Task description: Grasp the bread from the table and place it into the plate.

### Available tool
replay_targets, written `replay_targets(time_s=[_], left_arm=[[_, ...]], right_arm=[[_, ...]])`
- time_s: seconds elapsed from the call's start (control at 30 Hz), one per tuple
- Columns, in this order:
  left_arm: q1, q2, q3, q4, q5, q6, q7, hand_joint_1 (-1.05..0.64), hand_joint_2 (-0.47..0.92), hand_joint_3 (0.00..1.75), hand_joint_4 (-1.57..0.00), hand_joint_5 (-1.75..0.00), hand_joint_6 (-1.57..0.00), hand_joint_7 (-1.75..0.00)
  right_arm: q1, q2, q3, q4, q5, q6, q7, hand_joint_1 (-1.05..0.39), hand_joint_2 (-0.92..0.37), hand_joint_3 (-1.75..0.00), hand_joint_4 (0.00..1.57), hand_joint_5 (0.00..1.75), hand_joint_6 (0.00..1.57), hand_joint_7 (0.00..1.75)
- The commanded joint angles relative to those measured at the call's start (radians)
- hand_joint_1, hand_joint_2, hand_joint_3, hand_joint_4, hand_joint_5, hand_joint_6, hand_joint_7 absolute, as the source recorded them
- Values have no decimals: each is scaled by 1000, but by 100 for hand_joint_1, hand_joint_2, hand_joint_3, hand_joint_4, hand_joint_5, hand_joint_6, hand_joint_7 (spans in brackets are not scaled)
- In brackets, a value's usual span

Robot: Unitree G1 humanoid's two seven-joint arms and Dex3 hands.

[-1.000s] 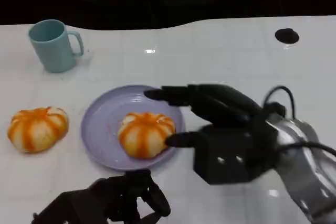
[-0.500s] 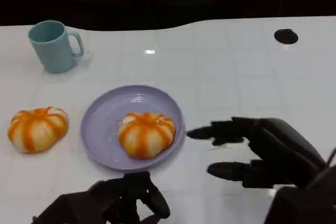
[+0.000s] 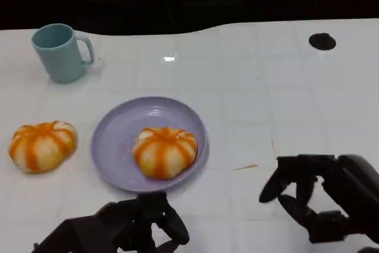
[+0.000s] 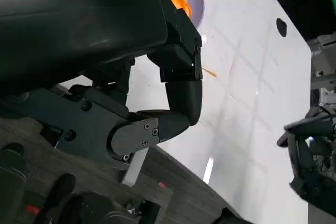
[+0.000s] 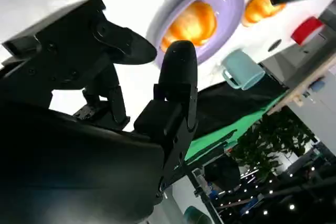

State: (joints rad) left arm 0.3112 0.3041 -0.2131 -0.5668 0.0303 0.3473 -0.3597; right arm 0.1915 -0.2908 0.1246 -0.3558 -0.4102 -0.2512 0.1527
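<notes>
Upper left of head view: teal mug (image 3: 60, 51), untouched. Left of centre: second bread (image 3: 42, 144) resting on the white table (image 3: 266, 87), unmoved. Centre: purple plate (image 3: 118, 146) carrying the bread (image 3: 164, 150), unchanged since release. Lower left: left hand (image 3: 145, 226) curled, holding nothing. Lower right: right hand (image 3: 320, 197) pulled back from plate rim over the last second, now well apart, fingers closing and empty. Judged: placement done, retreat under way.
</notes>
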Motion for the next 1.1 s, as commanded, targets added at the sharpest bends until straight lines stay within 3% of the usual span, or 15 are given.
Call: replay_targets(time_s=[0.03,0.3,0.47,1.1], left_arm=[[4,14,8,1,-3,-15,-2,-35,84,67,-64,-175,-60,-145],[12,24,20,7,-3,-38,-6,-35,84,66,-63,-175,-60,-145],[17,28,31,12,-13,-46,-11,-34,83,66,-63,-175,-60,-144],[18,32,44,42,-27,-81,-17,-31,83,67,-62,-175,-59,-144]], right_arm=[[62,-8,-24,7,-30,-37,-57,-3,-25,-139,92,163,92,123],[82,3,-23,75,-92,-77,-153,-3,-20,-145,91,167,88,130],[74,7,-17,109,-146,-84,-206,-3,-26,-131,94,164,90,127],[52,8,-3,117,-175,-34,-209,-2,-26,-123,95,160,94,117]])
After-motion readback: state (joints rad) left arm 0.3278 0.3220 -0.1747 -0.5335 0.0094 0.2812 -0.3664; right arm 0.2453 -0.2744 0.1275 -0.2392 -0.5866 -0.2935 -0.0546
